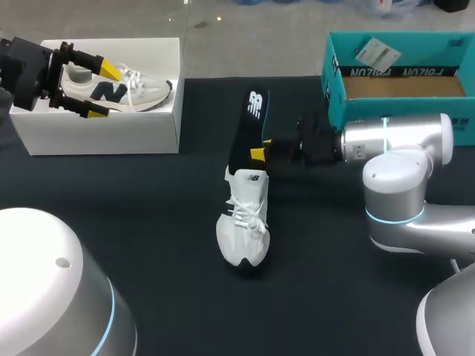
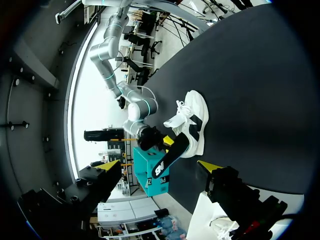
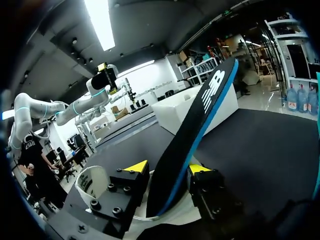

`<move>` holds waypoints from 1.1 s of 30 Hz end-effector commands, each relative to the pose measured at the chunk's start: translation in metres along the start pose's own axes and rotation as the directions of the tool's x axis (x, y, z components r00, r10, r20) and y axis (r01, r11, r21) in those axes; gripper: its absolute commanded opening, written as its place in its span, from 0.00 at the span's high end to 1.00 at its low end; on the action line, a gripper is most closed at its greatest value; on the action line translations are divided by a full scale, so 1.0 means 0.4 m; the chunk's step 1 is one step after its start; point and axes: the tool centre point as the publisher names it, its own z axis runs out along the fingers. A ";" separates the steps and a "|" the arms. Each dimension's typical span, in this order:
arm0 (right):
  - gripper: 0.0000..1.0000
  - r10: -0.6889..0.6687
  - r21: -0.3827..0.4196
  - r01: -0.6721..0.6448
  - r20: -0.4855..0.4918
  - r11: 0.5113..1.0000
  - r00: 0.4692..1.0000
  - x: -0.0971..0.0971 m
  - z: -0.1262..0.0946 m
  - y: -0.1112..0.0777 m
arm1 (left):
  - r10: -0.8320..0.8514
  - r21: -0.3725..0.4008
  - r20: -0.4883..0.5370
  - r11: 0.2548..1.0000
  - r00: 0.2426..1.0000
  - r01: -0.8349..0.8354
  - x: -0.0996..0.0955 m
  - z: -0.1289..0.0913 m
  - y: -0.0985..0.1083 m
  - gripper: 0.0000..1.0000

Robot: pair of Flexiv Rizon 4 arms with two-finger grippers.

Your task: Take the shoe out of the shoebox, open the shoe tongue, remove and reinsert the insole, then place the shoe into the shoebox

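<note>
Head view: white lace-up shoe point(image 1: 243, 222) lies centre frame on black table point(image 1: 133, 222), toe toward bottom. Thin black foam insole w/ blue edge point(image 1: 251, 122) juts from its collar toward top, pinched just above collar by right gripper point(image 1: 260, 153). Left gripper point(image 1: 100, 89), fingers spread, hovers upper left over white cardboard shoebox point(image 1: 96, 133). Left wrist view: shoe point(image 2: 192, 120) & insole point(image 2: 170, 157) well ahead of that spread gripper point(image 2: 161, 165). Right wrist view: both yellow tips press insole's point(image 3: 200, 120) faces. Est.: insole light, floppy, buckles easily; hold flat faces close to shoe mouth.

Robotics lab, by my reckoning. Items: my left arm point(image 1: 21, 70) at 9 o'clock, right arm point(image 1: 393, 148) at 3 o'clock, black table point(image 1: 133, 208).
</note>
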 end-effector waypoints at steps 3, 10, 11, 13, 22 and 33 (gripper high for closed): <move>0.94 -0.019 0.043 0.019 0.006 0.999 1.000 -0.028 0.021 0.037 | 0.000 0.000 -0.004 1.000 1.000 0.000 -0.001 0.000 -0.001 0.00; 1.00 -0.015 0.091 0.014 0.011 0.996 1.000 -0.030 0.020 0.000 | 0.000 0.000 -0.004 1.000 1.000 0.000 -0.001 0.000 -0.001 0.00; 1.00 -0.018 0.100 0.016 0.014 0.995 1.000 -0.028 0.018 -0.007 | 0.000 0.000 -0.004 1.000 1.000 0.000 -0.001 0.000 -0.001 0.00; 1.00 -0.021 0.111 0.020 0.014 0.994 1.000 -0.021 0.014 -0.022 | 0.000 0.000 -0.004 1.000 1.000 0.000 -0.001 0.000 -0.001 0.00; 1.00 0.009 0.146 -0.010 0.007 0.989 1.000 0.016 -0.003 -0.079 | 0.000 0.000 -0.004 1.000 1.000 0.000 -0.001 0.000 -0.001 0.00; 0.51 0.020 0.144 -0.019 -0.004 0.989 1.000 0.040 0.003 -0.076 | 0.000 0.000 -0.004 1.000 1.000 0.000 -0.001 0.000 -0.001 0.00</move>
